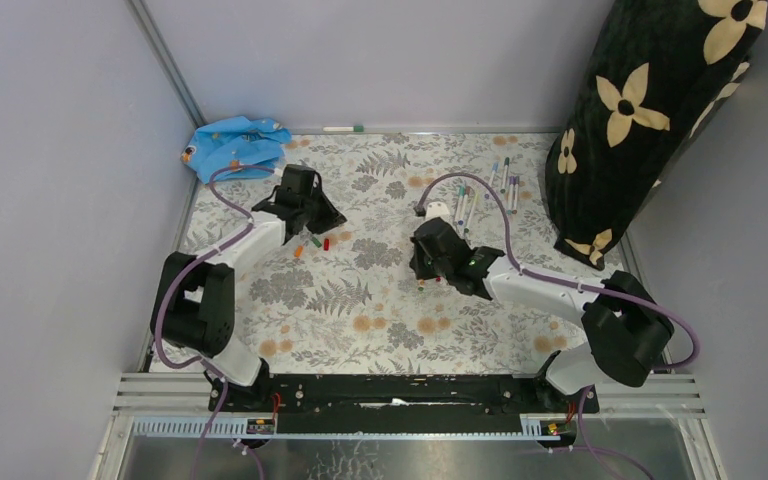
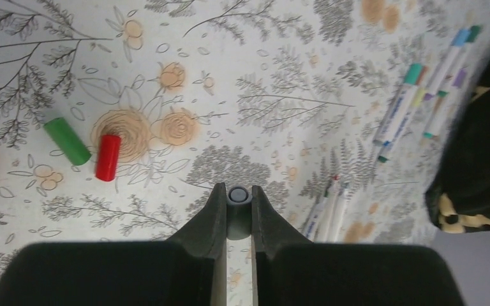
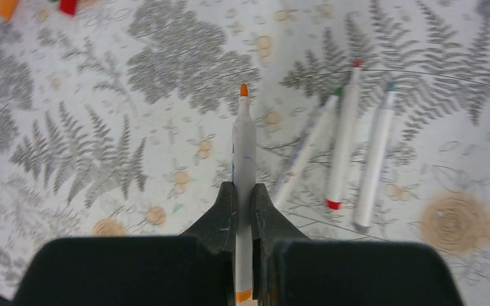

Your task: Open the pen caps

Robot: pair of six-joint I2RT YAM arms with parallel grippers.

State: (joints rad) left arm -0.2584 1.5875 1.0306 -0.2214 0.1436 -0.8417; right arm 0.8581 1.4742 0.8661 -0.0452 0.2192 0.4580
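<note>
Floral table | left claw pinches a cap, probably to drop by loose caps on the left | right claw grips bared orange pen by its barrel, beside three opened pens | capped pens wait far right

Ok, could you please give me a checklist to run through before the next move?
1. Left claw shut on a cap: ok.
2. Right claw shut on a pen: ok.
3. Held pen's orange tip bare: ok.
4. Claws well apart: ok.
5. Room on the table beside the red cap and green cap: ok.
6. Held cap's colour: cannot tell.
</note>
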